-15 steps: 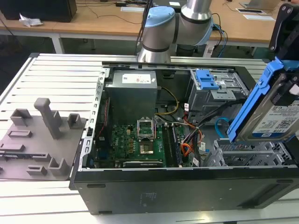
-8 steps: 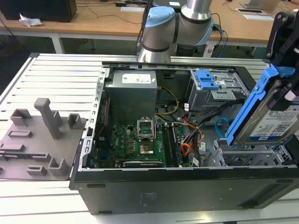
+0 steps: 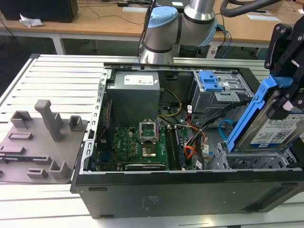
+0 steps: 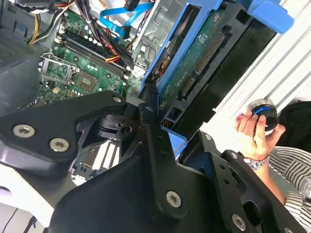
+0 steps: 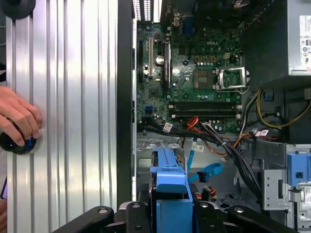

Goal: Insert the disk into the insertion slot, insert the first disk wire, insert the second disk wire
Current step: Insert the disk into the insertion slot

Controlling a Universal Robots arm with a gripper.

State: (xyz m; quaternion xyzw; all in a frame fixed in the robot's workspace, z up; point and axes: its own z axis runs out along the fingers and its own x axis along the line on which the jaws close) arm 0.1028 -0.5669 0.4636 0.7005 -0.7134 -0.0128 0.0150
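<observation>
Holding the disk [image 3: 274, 132] clamped in the tool [image 3: 285, 100], I see it tilted up on edge at the exterior view's right. Its lower end is at the mouth of the slot [image 3: 221, 159] inside the open computer case [image 3: 190, 190]. The thin blue cable [image 3: 222, 127] loops just beside the slot, and a person's hand [image 5: 19, 114] rests on a round knob [image 5: 15, 143] on the ribbed worktop [image 5: 73, 121].

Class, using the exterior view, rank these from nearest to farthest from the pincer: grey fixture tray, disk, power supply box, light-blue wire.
1. The disk, gripped in the pincer, exterior view's right.
2. The light-blue wire, inside the case, beside the disk.
3. The power supply box, at the case's left end, at the back.
4. The grey fixture tray, outside the case, exterior view's far left.
</observation>
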